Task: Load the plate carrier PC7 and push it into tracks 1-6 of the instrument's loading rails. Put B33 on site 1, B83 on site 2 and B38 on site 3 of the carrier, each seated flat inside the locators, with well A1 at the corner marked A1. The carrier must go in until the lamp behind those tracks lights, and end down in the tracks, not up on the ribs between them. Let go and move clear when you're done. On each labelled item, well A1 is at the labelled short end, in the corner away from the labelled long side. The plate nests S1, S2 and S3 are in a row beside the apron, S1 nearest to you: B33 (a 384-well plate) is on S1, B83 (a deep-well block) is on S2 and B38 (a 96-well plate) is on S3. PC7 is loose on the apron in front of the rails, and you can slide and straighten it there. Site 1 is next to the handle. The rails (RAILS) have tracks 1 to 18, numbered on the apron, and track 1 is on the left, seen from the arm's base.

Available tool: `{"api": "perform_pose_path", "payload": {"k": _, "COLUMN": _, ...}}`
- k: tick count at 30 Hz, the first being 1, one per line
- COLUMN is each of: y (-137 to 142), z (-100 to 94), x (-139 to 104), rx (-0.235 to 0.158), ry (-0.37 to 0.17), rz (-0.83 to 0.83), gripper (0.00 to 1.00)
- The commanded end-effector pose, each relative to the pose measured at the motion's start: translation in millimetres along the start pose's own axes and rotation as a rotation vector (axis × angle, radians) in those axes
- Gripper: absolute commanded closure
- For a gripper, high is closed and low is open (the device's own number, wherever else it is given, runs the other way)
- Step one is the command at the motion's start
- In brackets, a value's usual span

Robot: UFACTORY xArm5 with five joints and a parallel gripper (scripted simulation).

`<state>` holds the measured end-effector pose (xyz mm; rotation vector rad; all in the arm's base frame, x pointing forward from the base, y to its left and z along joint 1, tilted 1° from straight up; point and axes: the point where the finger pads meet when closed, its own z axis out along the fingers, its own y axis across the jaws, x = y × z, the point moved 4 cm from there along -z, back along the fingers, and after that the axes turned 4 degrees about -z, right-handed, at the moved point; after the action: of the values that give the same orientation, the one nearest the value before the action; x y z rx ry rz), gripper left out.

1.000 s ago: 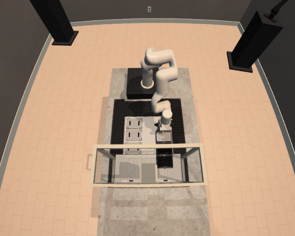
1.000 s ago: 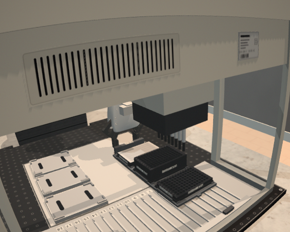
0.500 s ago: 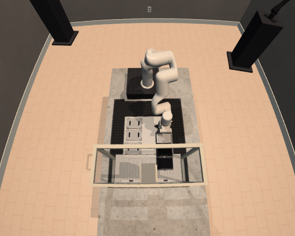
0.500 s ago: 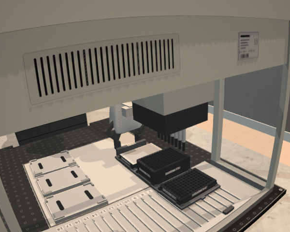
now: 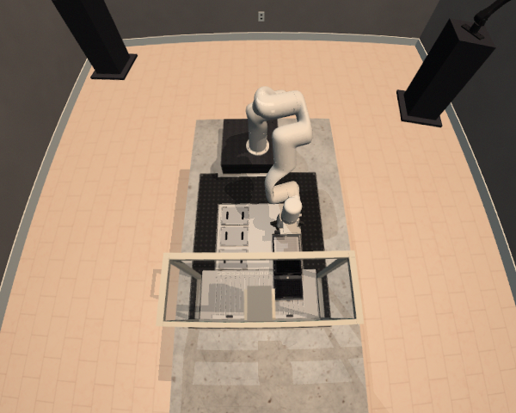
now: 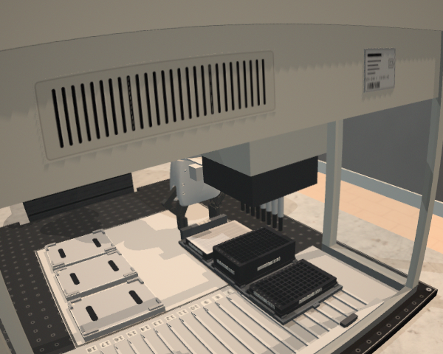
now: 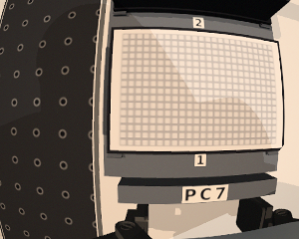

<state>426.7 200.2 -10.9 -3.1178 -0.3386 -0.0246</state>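
The carrier PC7 (image 6: 204,226) (image 7: 149,191) reaches from the apron onto the rails (image 6: 198,316), beside number 7; whether it is down in the tracks cannot be told. The pale 384-well plate B33 (image 5: 287,243) (image 6: 218,237) (image 7: 196,90) lies on site 1, looking flat. The tall black block B83 (image 5: 287,267) (image 6: 254,247) is on site 2 and the lower black plate B38 (image 5: 288,288) (image 6: 294,283) on site 3. Their A1 corners are not readable. My gripper (image 6: 198,221) (image 7: 194,211) is open and empty, its fingers close behind the handle. The dark lamp block (image 6: 348,320) looks unlit.
The empty nests S1 (image 5: 235,215) (image 6: 80,249), S2 (image 5: 234,236) (image 6: 95,269) and S3 (image 6: 114,306) stand beside the apron. The instrument's frame (image 5: 258,255) crosses above the rails. A dark pipetting head (image 6: 260,181) hangs inside it.
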Motion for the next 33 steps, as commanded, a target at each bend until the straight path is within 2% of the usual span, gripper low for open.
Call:
{"api": "perform_pose_path", "payload": {"k": 1, "y": 0, "z": -1.4, "x": 4, "rx": 0.014, "ry": 0.001, "rz": 0.000, "gripper": 0.19}}
{"api": "perform_pose_path", "payload": {"k": 33, "y": 2, "z": -1.4, "x": 32, "rx": 0.014, "ry": 0.001, "rz": 0.000, "gripper": 0.19}}
